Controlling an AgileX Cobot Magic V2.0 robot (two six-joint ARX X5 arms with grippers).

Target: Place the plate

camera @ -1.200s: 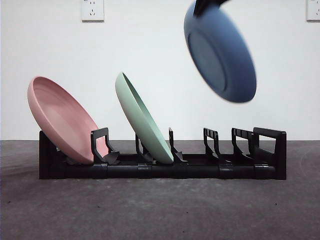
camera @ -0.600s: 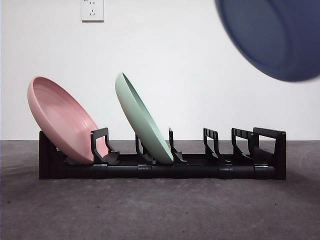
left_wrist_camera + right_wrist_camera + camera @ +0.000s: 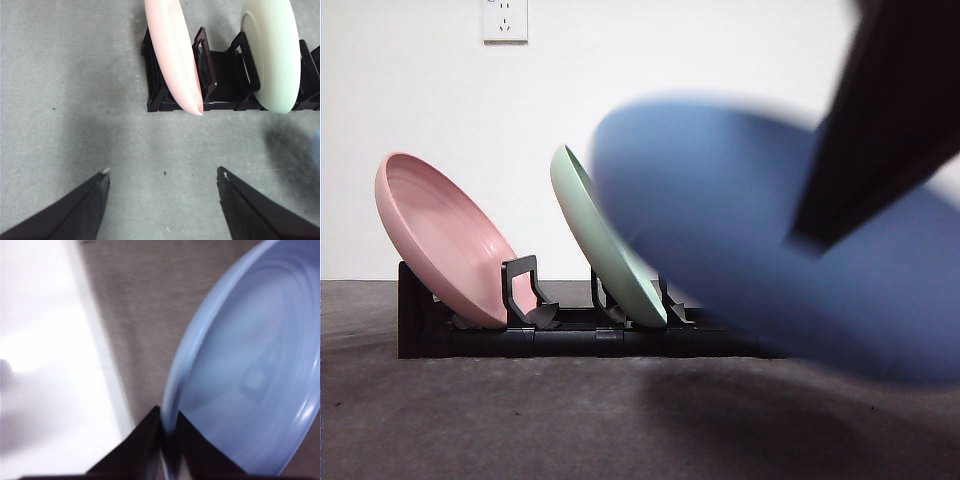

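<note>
The right gripper (image 3: 167, 437) pinches the blue plate (image 3: 770, 240) by its rim, low at the frame's right, in front of the black rack (image 3: 470, 335).

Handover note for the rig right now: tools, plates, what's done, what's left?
Right tool: shut on the rim of the blue plate, which is in the air, close to the front camera, blurred.
Left tool: open, empty, over bare table short of the rack.
Pink plate and green plate lean in slots in the rack.
Done: blue plate gripped and lifted.
Left: set it down on the table in front of the rack; the front view hides the rack beyond the green plate.
</note>
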